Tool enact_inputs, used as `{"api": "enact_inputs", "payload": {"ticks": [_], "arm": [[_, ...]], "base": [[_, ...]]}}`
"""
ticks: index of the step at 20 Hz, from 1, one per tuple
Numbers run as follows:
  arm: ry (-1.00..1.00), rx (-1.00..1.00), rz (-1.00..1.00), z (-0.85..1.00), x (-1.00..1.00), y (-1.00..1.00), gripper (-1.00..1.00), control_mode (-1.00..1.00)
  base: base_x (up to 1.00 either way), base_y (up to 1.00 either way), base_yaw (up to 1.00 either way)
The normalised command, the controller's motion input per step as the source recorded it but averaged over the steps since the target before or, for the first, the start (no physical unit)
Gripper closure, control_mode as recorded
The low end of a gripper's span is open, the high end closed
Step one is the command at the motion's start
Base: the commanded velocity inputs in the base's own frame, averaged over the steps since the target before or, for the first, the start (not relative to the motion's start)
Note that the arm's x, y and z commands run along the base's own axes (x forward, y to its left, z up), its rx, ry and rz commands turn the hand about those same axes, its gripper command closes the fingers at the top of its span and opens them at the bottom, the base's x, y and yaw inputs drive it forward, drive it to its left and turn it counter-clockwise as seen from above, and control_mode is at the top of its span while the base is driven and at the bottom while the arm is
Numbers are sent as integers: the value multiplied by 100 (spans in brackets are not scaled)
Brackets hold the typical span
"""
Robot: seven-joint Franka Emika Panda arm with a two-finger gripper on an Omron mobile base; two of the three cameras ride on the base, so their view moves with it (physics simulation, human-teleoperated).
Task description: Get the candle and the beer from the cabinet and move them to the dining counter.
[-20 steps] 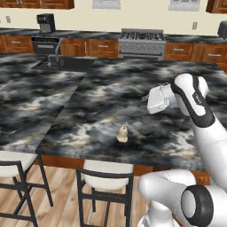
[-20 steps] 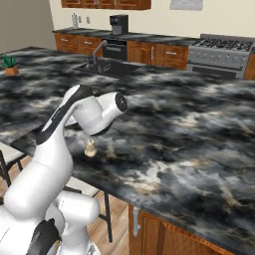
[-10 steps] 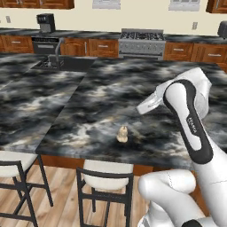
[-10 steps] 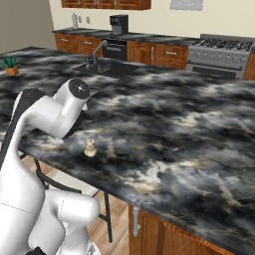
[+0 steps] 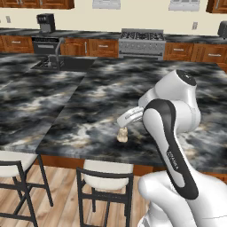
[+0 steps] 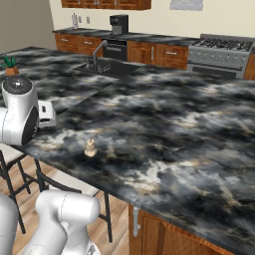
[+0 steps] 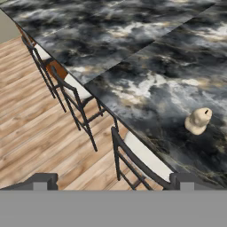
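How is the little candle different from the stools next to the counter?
The candle is small, lumpy and cream-white; the stools are tall, with thin dark frames and pale flat seats. The candle sits on top of the dining counter, near its edge; the stools stand on the wood floor beside it. Both are pale in part, and both stand upright.

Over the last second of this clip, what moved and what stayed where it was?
The white arm folded back toward its base, swinging the end effector from above the black-and-grey veined marble dining counter out toward its near edge, over the pale-seated stools. Its jaws stayed wide open and empty. The small, stubby cream-white candle stayed upright in the same spot near the counter's edge. The base did not drive.
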Motion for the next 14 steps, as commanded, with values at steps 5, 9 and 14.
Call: {"api": "enact_inputs", "payload": {"ticks": [5, 9, 14], "arm": [[5, -2, -2, -2, -5, 7, -100, -100], [-5, -2, 0, -11, -27, 2, -100, -100], [0, -1, -1, -21, -32, 0, -100, 100]], "base": [[0, 0, 0], [0, 0, 0], [-26, 0, -4]]}}
